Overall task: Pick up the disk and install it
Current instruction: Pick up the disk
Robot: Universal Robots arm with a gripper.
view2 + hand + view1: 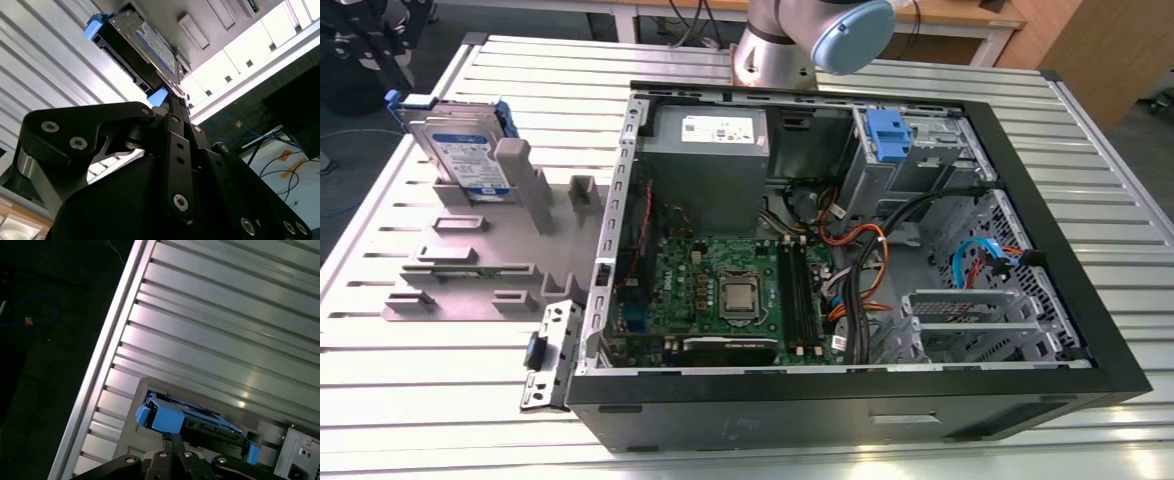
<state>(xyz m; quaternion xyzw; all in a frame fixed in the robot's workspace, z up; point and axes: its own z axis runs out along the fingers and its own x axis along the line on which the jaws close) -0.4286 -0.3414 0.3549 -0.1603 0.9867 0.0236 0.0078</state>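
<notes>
We see the disk (463,152) upright in its grey holder (454,275) on the tabletop (400,400) beside the open case (854,400), the hand (172,437) pinched narrow, empty and apart from it; closing in unopened, we judge, could topple it.

An open desktop computer case (854,400) lay on its side on a slatted metal table (440,400), its green motherboard (700,265) and processor socket (739,294) exposed. A grey power supply box (720,150) sat against the case's far wall, near a blue plastic bracket (887,135) on the drive cage. Orange cables (861,240) and a blue cable (977,262) trailed inside. A grey fixture (467,270) stood on the table, on the exterior view's left of the case.
</notes>
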